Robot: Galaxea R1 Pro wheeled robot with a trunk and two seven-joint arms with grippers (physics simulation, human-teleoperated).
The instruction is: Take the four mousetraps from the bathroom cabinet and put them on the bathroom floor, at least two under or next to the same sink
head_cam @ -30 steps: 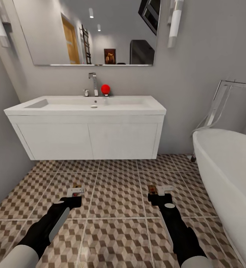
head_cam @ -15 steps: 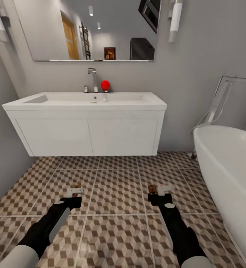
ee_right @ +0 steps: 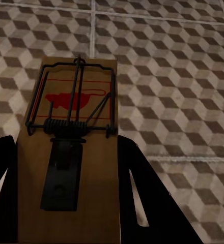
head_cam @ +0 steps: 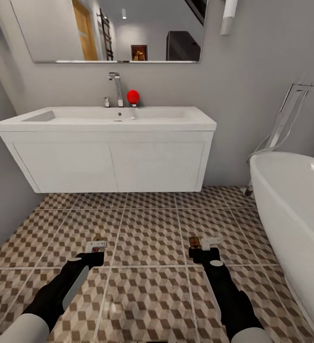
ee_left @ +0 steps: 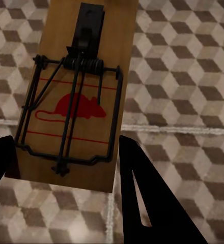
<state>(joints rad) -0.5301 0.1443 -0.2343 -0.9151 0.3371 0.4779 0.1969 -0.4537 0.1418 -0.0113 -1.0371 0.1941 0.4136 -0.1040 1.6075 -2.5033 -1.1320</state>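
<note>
while the robot faces the sink [head_cam: 104,119], both arms reach forward low over the bathroom floor [head_cam: 147,238]. the left gripper [head_cam: 96,247] has its jaws pinching one mousetrap [ee_left: 79,86], a brown wooden board with dark wire and a red mouse mark, held between the black fingers [ee_left: 147,203] above the cube-patterned tiles. the right gripper [head_cam: 202,245] likewise clamps a second mousetrap [ee_right: 74,152] between its jaws. the wall-hung white vanity carries a chrome faucet [head_cam: 115,88] and a red ball [head_cam: 133,96], with a mirror [head_cam: 109,28] above. a white bathtub [head_cam: 295,214] stands to the robot's right, near the sink.
</note>
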